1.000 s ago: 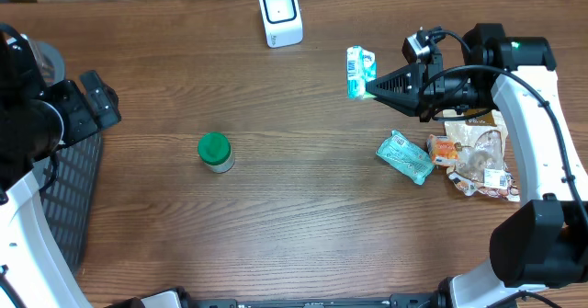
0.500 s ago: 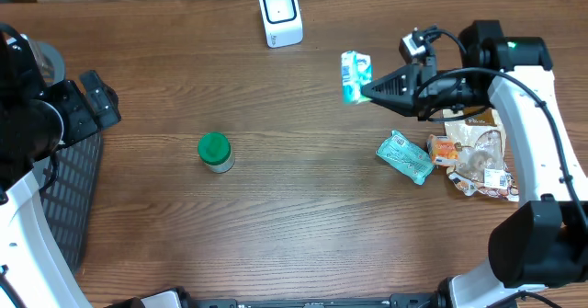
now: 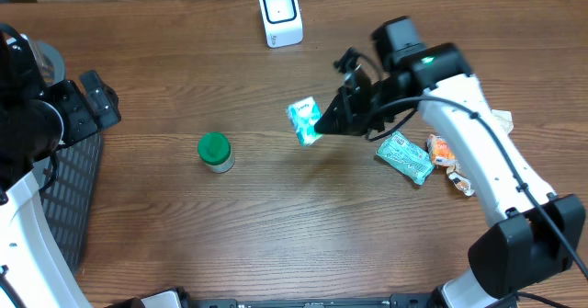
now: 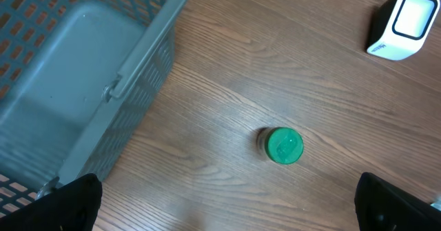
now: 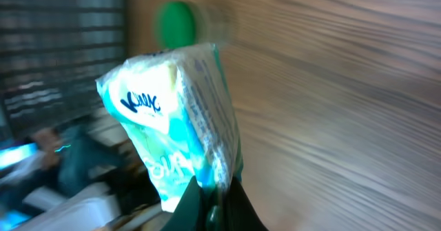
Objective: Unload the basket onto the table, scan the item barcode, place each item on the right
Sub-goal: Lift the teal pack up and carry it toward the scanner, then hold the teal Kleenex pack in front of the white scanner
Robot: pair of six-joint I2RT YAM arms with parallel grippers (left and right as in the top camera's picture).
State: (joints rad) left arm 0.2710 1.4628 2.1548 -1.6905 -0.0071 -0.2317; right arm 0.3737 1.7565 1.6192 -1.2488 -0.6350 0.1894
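Observation:
My right gripper [image 3: 321,125] is shut on a small teal and white packet [image 3: 304,121], held in the air over the middle of the table. In the right wrist view the packet [image 5: 172,114] is left of centre in the frame, pinched at its lower edge by the gripper [image 5: 217,203]. The white barcode scanner [image 3: 280,14] stands at the far edge, apart from the packet; the left wrist view shows the scanner [image 4: 404,24] too. My left gripper [image 4: 224,203] hangs open high at the left, nothing between its fingers.
A green-lidded jar [image 3: 215,152] stands left of centre, also in the left wrist view [image 4: 284,145]. A teal pouch [image 3: 405,155] and snack packets [image 3: 447,152] lie at the right. A grey basket [image 3: 72,188] sits at the left edge.
The right arm has swung left and toward the table's middle, carrying the packet away from the right side. The left arm has not moved.

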